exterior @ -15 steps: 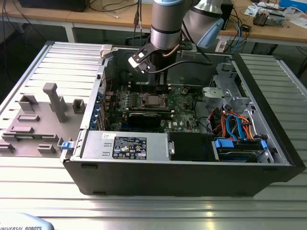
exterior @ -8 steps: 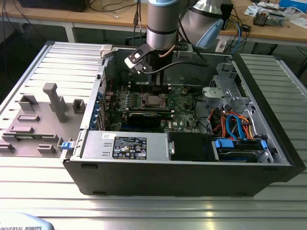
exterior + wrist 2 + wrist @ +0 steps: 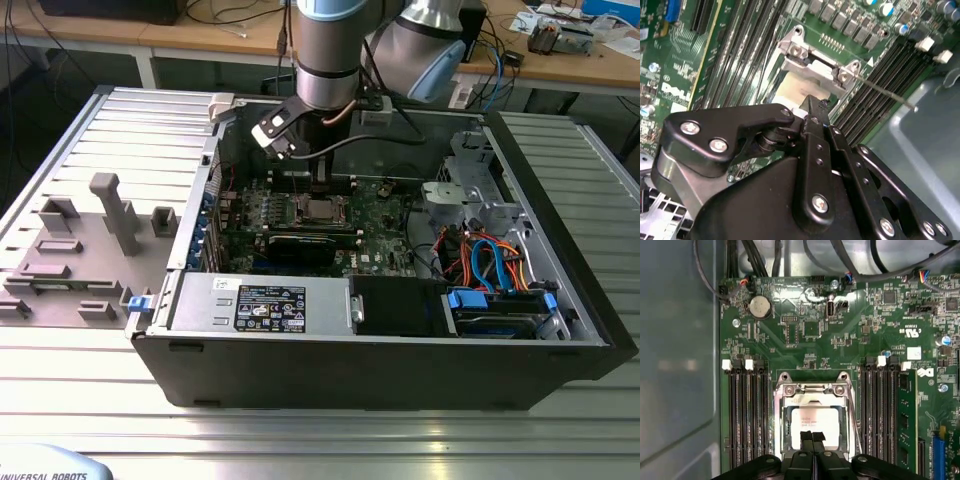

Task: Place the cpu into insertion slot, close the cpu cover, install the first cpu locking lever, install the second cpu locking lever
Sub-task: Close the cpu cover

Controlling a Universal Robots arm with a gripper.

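The cpu [image 3: 815, 420] shows its silver-grey top inside the insertion slot [image 3: 318, 208] on the green board. The cpu cover [image 3: 812, 389], a silver frame, lies down around the chip. A thin lever rod [image 3: 885, 90] sticks out from the socket's corner, and another wire lever [image 3: 854, 412] runs along the socket's side. My gripper [image 3: 813, 436] hangs just over the chip's near edge with its two black fingers pressed together and nothing between them. In the second wrist view the gripper [image 3: 810, 102] covers part of the pale chip [image 3: 790, 90].
Black memory slots [image 3: 747, 415] flank the socket on both sides. A long black graphics card [image 3: 300, 245] lies in front of it. A power supply [image 3: 265, 300], coloured cables [image 3: 490, 260] and the case walls [image 3: 560, 250] hem the board in. A grey fixture [image 3: 110, 210] stands at the exterior view's left.
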